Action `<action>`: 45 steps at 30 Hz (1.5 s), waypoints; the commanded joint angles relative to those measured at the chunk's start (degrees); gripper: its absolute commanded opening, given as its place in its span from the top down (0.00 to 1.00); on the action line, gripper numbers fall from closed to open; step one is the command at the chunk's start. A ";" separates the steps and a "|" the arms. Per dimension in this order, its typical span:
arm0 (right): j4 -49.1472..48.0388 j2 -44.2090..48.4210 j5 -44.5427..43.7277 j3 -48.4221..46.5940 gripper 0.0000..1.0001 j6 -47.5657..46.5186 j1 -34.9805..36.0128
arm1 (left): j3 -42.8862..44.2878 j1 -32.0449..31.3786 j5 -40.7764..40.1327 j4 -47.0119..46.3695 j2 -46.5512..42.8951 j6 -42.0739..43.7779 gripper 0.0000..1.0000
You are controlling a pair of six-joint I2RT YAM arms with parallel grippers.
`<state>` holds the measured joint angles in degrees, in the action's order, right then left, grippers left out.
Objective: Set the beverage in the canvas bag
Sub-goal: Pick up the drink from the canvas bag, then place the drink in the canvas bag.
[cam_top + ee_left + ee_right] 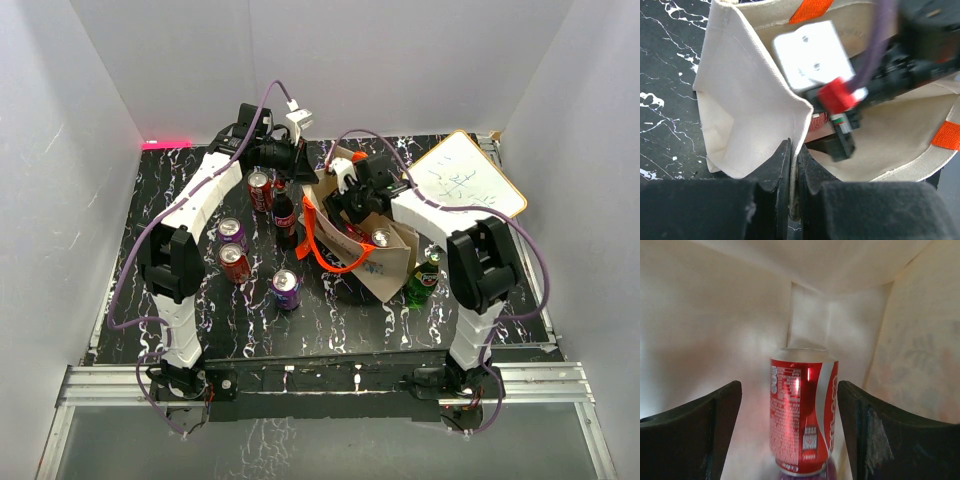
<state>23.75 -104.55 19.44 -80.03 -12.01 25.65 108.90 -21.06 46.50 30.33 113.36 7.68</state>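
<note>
We see our left gripper [791,150] pinching the rim of the bag [750,100] tight between its fingers. Our right gripper [789,390] is inside the bag with its fingers spread wide. The red can [802,415] sits between them, touching neither.

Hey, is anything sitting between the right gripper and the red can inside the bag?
Nothing visible. The red can sits between the open jaws of the right gripper, with a gap on each side and only the walls of the canvas bag around it. A purple thing shows beneath the can.
</note>
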 commanded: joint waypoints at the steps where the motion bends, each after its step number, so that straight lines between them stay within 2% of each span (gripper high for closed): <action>1: -6.10 -4.67 -1.24 1.19 0.19 -1.50 0.76 | -0.16 0.56 1.93 -0.94 -3.75 -1.20 1.00; 5: -6.23 -9.77 -4.67 2.77 0.17 -3.12 1.07 | -0.23 0.87 2.01 -1.19 -3.51 -1.77 1.00; 10: -6.17 -10.42 -4.41 6.82 0.17 -4.18 1.10 | -0.12 1.04 1.68 -1.49 -3.24 -2.01 1.00; 12: -4.93 -10.28 -4.07 5.91 0.30 -3.57 1.09 | -0.10 1.14 1.29 -1.50 -3.16 -1.89 1.00; 16: -1.62 -7.97 -0.59 -0.55 0.69 -2.07 0.77 | 0.06 1.23 0.80 -1.95 -3.17 -2.04 1.00; 19: 0.06 -5.51 1.82 -5.45 0.90 -1.45 0.74 | 0.17 1.33 0.65 -2.96 -3.18 -2.23 1.00; 28: 6.02 1.28 2.32 -16.25 0.92 -0.41 0.15 | 1.66 1.28 0.94 -2.95 -2.78 -1.02 0.99; 33: 9.24 5.04 1.43 -18.90 0.92 -0.67 -0.61 | 2.20 1.25 1.75 -4.28 -3.52 -2.33 0.79; 39: 12.35 10.42 0.62 -20.32 0.92 -1.85 -0.92 | 3.98 1.27 1.75 -7.20 -4.64 -6.73 0.36; 45: 12.52 13.18 -1.91 -23.31 0.92 -1.88 -1.02 | 4.08 1.34 4.39 -14.69 -7.76 -14.67 0.04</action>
<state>40.12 -96.03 18.74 -98.28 -13.65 24.99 110.69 -19.81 47.20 22.52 112.38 -0.43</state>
